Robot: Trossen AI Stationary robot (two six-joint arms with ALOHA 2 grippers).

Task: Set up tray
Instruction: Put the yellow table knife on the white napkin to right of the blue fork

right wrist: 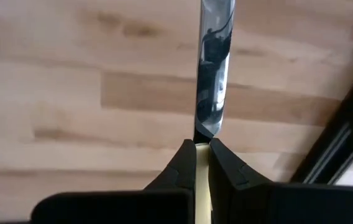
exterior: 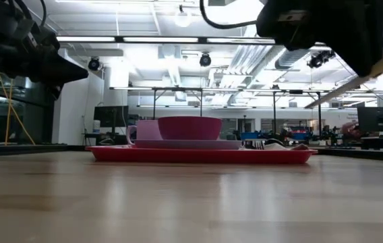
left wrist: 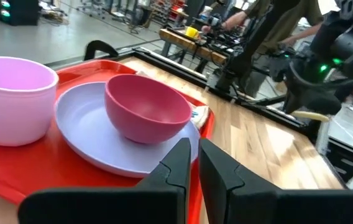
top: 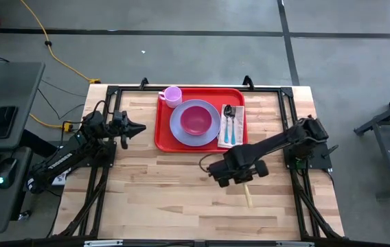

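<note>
The red tray (top: 164, 130) lies at the table's far middle. It carries a lavender plate (top: 181, 130) with a magenta bowl (top: 196, 118), a pink cup (top: 172, 95) and a white napkin (top: 224, 137) with a spoon and a blue-handled fork. My right gripper (right wrist: 201, 146) hangs above the bare table, just near of the tray's right corner, shut on a knife (right wrist: 212, 74) with a cream handle (top: 248, 195). My left gripper (left wrist: 194, 165) waits level at the tray's left side, fingers close together, holding nothing. My right gripper pinches the knife between its two fingers where the cream handle (right wrist: 201, 180) meets the steel blade. The fingers slant steeply down from above. The blade sticks out past the fingertips and the handle runs back between them. The knife (exterior: 353, 84) is lifted clear of the table, tilted.
Bare wood spreads over the table's near half and left of the tray. Black frame rails (top: 288, 110) run along the table's far and side edges. A desk with a keyboard and mouse (top: 3, 168) stands beyond the left edge.
</note>
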